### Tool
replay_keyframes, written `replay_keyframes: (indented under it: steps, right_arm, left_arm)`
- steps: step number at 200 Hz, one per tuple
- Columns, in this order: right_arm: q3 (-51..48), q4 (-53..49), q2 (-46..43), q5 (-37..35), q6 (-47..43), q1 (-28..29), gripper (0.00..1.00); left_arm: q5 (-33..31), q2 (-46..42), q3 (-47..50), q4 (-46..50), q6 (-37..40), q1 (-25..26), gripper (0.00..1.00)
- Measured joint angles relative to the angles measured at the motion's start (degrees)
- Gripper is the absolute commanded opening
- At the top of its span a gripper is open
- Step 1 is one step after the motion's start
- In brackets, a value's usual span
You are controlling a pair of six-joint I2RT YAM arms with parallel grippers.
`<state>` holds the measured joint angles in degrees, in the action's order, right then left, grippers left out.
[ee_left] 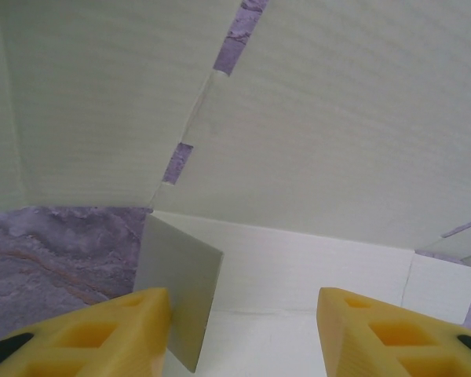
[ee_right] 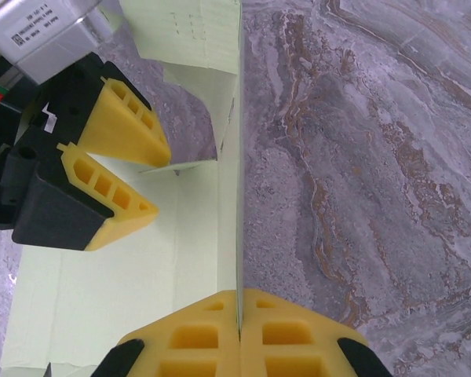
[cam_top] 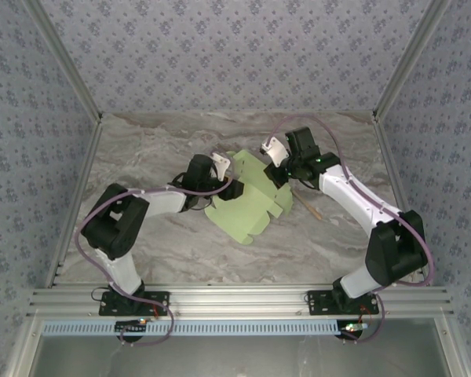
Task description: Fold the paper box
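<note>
1. The paper box (cam_top: 247, 208) is lying near the middle of the marble table (cam_top: 141, 157), between my two grippers. Part of it is lying flat and part is rising from the surface.
2. The scalloped tabs of the pale green card are pointing toward the near edge and toward the right side.
3. I am clamping the card with my right gripper (ee_right: 239, 302). The two yellow fingers are pressing together on the thin edge of one panel, and this panel is standing upright on the table.
4. My left gripper (ee_left: 243, 302) is reaching into the card from the opposite side. Its jaws are standing apart, and they are not closing on anything.
5. A small flap is standing just beside the finger (ee_left: 102, 330) at the left of my left wrist view. I cannot tell whether it is touching that finger.
6. A thin wooden stick (cam_top: 308, 206) is lying on the table just to the right of the box, near my right forearm.
</note>
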<state>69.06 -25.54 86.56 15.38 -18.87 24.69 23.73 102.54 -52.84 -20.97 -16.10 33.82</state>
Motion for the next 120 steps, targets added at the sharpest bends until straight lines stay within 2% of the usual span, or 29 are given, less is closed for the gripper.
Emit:
replay_keyframes:
  steps: [34, 57, 87, 120]
  right_arm:
    - [0.0, 0.0, 0.2, -1.5, -0.3, 0.2, 0.00]
    - [0.0, -0.1, 0.2, -4.9, -2.1, 1.7, 0.00]
    - [0.0, 0.6, 0.3, -13.5, -6.2, 6.3, 0.00]
    - [-2.7, 6.3, 1.1, -24.1, -13.1, 11.9, 0.00]
  left_arm:
    - [0.8, -0.1, 0.2, -0.3, 0.0, -0.1, 0.52]
    - [-0.1, -4.1, 3.6, 0.0, -0.5, -0.6, 0.55]
    - [-2.7, -13.3, 9.9, 0.3, -2.0, -2.6, 0.55]
    - [-6.3, -23.9, 17.7, 0.6, -5.2, -7.8, 0.59]
